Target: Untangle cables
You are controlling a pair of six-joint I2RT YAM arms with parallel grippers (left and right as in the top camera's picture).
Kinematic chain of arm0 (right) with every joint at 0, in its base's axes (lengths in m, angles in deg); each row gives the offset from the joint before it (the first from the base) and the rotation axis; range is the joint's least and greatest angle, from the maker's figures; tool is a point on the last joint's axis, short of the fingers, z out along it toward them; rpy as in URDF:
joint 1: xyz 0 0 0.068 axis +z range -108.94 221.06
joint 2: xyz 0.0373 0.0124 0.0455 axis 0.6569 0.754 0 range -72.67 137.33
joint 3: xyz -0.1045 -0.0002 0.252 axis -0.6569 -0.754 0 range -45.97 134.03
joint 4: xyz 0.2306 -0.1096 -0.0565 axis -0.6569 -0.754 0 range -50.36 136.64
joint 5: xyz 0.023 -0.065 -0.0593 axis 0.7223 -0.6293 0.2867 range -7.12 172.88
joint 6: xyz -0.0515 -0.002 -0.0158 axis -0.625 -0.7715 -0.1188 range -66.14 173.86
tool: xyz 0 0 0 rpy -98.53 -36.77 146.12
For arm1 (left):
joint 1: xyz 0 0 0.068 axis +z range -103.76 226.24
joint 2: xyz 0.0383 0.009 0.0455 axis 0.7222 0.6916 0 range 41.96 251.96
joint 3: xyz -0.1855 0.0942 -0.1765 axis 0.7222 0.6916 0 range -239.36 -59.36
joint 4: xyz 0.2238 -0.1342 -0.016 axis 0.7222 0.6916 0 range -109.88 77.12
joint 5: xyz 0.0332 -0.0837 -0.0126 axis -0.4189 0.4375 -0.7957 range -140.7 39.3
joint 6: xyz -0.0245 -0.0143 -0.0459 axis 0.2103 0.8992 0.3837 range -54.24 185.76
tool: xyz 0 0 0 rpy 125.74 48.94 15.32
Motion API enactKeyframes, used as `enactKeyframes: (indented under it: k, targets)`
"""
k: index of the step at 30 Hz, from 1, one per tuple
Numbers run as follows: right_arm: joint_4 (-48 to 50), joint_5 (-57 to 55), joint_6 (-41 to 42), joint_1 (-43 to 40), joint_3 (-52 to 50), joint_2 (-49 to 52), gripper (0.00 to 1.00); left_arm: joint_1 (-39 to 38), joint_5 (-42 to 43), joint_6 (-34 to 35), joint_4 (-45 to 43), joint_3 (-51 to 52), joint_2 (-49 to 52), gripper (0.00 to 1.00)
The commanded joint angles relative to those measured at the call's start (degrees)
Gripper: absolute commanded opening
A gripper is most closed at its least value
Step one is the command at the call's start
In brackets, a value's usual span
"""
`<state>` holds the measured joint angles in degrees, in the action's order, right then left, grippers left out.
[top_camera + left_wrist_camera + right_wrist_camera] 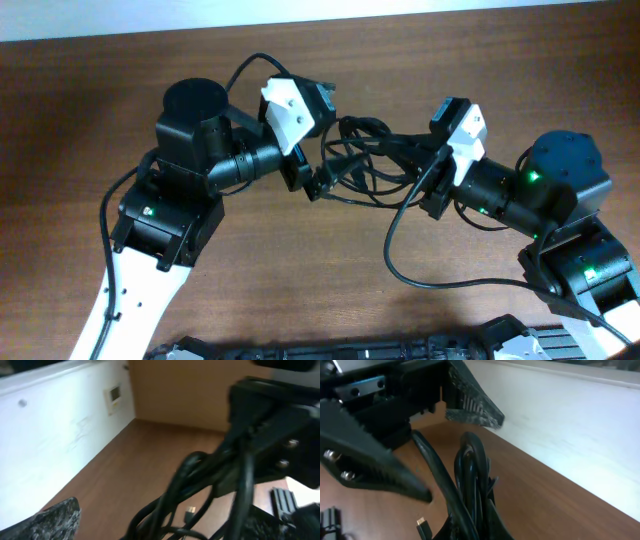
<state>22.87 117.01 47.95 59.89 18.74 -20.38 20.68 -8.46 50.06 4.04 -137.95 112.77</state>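
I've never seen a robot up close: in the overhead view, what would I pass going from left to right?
The left arm, the left gripper with open jaws, the black cables, the right gripper shut on them, the right arm.

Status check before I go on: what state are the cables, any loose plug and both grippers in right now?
cables: tangled in one bunch between the two arms.
right gripper: shut on the cables.
left gripper: wide open, the cables running through the gap, not gripped.
plug: free end, held by neither gripper.
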Motion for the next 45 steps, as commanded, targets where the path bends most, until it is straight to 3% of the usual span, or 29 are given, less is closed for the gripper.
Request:
enactKeyframes:
  k: [1, 6, 7, 8, 11, 15, 21, 22, 23, 28, 32, 38, 45]
  targets:
    - [1.33, 7.48, 0.85, -0.2, 0.79, -0.76, 0.04, 0.11, 5.11, -3.93, -0.35, -0.66, -0.55, 0.99]
    - [2.21, 12.24, 0.81, -0.2, 0.79, -0.28, 0.04, 0.11, 5.14, -3.93, -0.33, -0.66, -0.52, 0.98]
    - [2.19, 12.24, 0.83, -0.2, 0.79, -0.11, 0.04, 0.11, 5.11, -3.93, -0.33, -0.66, -0.52, 0.92]
    - [2.21, 12.24, 0.83, -0.2, 0.79, 0.0, 0.04, 0.11, 5.11, -3.93, -0.33, -0.66, -0.52, 0.83]
    - [2.16, 12.37, 0.83, -0.2, 0.79, 0.22, 0.04, 0.11, 5.11, -3.93, -0.31, -0.66, -0.52, 0.38]
    - [2.19, 12.46, 0.83, -0.2, 0.79, 0.2, 0.04, 0.11, 4.92, -3.93, -0.31, -0.63, -0.52, 0.01]
    - [2.16, 12.41, 0.83, -0.2, 0.79, 0.22, 0.04, 0.11, 4.26, -3.91, -0.31, -0.63, -0.48, 0.0]
    - [2.16, 12.39, 0.83, -0.22, 0.79, 0.28, 0.12, 0.13, 4.2, -3.93, -0.33, -0.63, -0.48, 0.0]
    - [2.16, 12.37, 0.83, -0.22, 0.79, 0.33, 0.22, 0.11, 3.63, -3.91, -0.33, -0.63, -0.48, 0.0]
    - [0.72, 7.67, 0.87, -0.22, 0.79, 0.37, 0.99, 0.11, -1.53, -2.95, -0.28, -0.63, -0.5, 0.0]
    - [-1.38, 2.67, 3.58, -0.22, 0.79, 0.37, 0.99, 0.11, -8.52, 1.86, -0.26, -0.63, -0.5, 0.0]
    - [-3.91, -8.0, 11.23, -0.22, 0.79, 0.37, 0.99, 0.11, -23.12, 14.4, -0.37, -0.63, -0.5, 0.0]
    - [-4.83, -9.57, 18.49, -0.2, 0.79, 1.84, 0.99, -2.38, -23.41, 19.02, -4.26, -0.63, -0.48, 0.0]
